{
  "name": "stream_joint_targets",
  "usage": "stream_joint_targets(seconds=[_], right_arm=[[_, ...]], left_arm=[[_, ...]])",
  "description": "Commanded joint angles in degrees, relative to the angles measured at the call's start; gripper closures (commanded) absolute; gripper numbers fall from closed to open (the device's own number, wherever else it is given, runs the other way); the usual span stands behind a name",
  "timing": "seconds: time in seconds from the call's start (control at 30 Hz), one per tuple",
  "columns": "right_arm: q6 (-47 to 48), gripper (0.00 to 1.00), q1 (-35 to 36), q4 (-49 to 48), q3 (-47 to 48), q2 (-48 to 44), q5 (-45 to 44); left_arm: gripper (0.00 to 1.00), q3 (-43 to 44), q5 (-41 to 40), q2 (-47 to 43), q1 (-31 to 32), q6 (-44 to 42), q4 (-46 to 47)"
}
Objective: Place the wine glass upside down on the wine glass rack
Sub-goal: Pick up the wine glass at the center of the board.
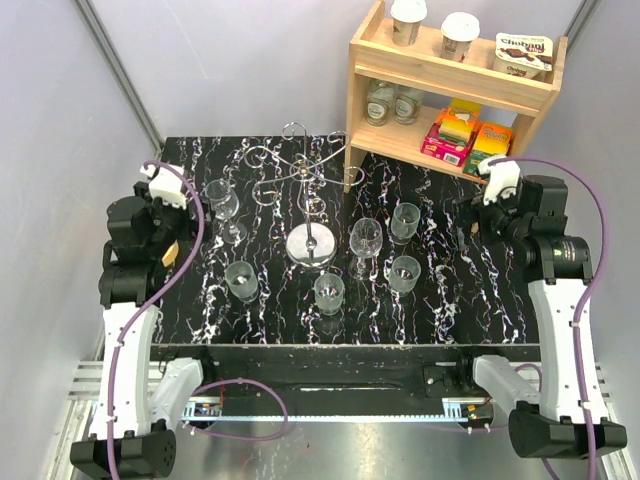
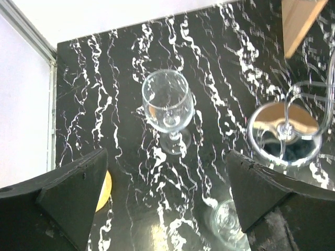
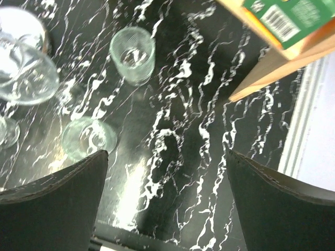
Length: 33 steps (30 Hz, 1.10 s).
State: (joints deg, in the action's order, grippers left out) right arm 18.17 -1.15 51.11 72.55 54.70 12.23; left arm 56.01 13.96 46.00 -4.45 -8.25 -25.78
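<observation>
Found left gripper (image 2: 166, 157) with jaws wide apart, nothing between them. Found right gripper (image 3: 167, 154) likewise spread wide and empty.

Located wine glass (image 2: 167, 104) straight ahead of left gripper, in line with the gap between its fingers. Standing upright on its foot on the black marbled table (image 2: 104, 78), clear of both fingers.

Located wine glass rack (image 2: 285, 133) ahead and to the right of left gripper, past the right-hand finger. Mirrored disc base and thin post seen from the wrist; curled arms and top loop confirmed from overhead.

Recorded second stemmed glass (image 3: 26, 73) ahead and far left of right gripper, upright. Recorded short clear glass (image 3: 132, 55) ahead and left of the same gripper, and another clear glass (image 3: 89, 138) just beyond its left-hand finger.

Noted wooden shelf unit (image 3: 272, 73) ahead and right of right gripper. Carries a green carton (image 3: 293, 15) showing a barcode; small print beside it illegible.

From overhead, read "Chobani" on a tub (image 1: 524, 55) lying on the top shelf. Could not read labels on two white-lidded cups (image 1: 407, 20) next to it. Lettering on coloured cartons (image 1: 450, 135) of the lower shelf too small to make out.
</observation>
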Motion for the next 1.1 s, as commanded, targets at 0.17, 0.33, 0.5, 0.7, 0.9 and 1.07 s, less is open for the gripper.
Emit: stream_joint_targets(seconds=[0.17,0.33,0.5,0.7,0.9,1.07], right_arm=[[8.8,0.01,0.0,7.2,-0.9,0.1,13.1],[8.7,0.02,0.7,3.8,-4.3,2.2,14.8],[7.8,0.08,4.3,0.0,-7.5,5.2,14.3],[6.7,0.15,14.1,-5.0,-11.8,9.6,6.8],[7.1,0.22,15.3,-8.7,-14.5,14.1,5.4],[7.0,0.28,16.1,-11.1,-16.1,17.5,4.0]], left_arm=[[0.01,1.6,8.1,-2.7,-0.2,-16.6,-13.7],[0.01,-2.9,11.8,-4.1,-0.2,-20.1,-15.7],[0.01,-5.5,14.5,-5.0,-0.2,-21.1,-15.8],[0.01,-3.1,18.0,-4.9,-0.3,-19.6,-16.2],[0.01,-1.3,17.8,-3.6,-0.2,-15.7,-13.7],[0.01,1.0,18.9,-2.7,-0.3,-14.0,-13.1]])
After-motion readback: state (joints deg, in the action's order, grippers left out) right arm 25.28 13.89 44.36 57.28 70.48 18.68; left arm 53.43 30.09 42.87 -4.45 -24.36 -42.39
